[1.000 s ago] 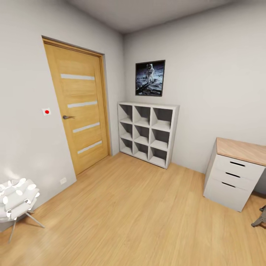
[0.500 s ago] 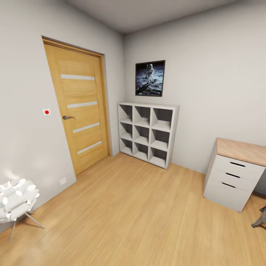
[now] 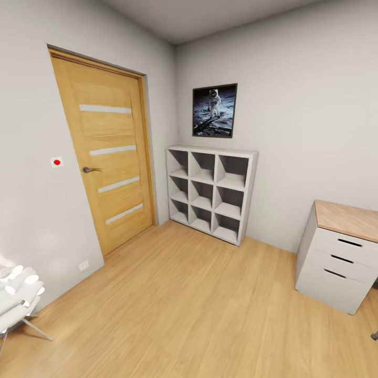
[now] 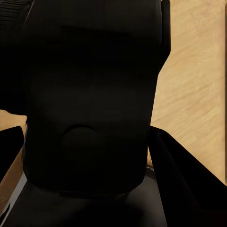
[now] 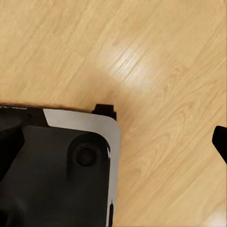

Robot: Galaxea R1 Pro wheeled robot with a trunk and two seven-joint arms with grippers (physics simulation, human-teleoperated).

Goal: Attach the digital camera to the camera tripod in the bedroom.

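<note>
Nearest the robot, at the head view's lower left, a white perforated chair (image 3: pixel 16 299) stands on the light wood floor (image 3: pixel 199 310), by the wall. Below the right wrist, the same floor runs under what looks like the robot's own black and grey base (image 5: pixel 61 170). A dark sliver at that picture's edge may be a fingertip, but how far that hand is open, or whether it holds anything, I cannot tell. The left wrist view faces a large dark body at close range, with floor beside it; that hand's state is equally unclear.

Further off, a white drawer unit with a wooden top (image 3: pixel 341 252) sits at the right, a light wood door (image 3: pixel 105 157) at the left. Against the far wall are white cube shelves (image 3: pixel 210 191), with a framed astronaut picture (image 3: pixel 214 110) above.

Where the digital camera and the camera tripod are, and which way either points, cannot be told from this spot. By my judgement the robot is still searching the bedroom: finding, fetching and attaching all remain.
</note>
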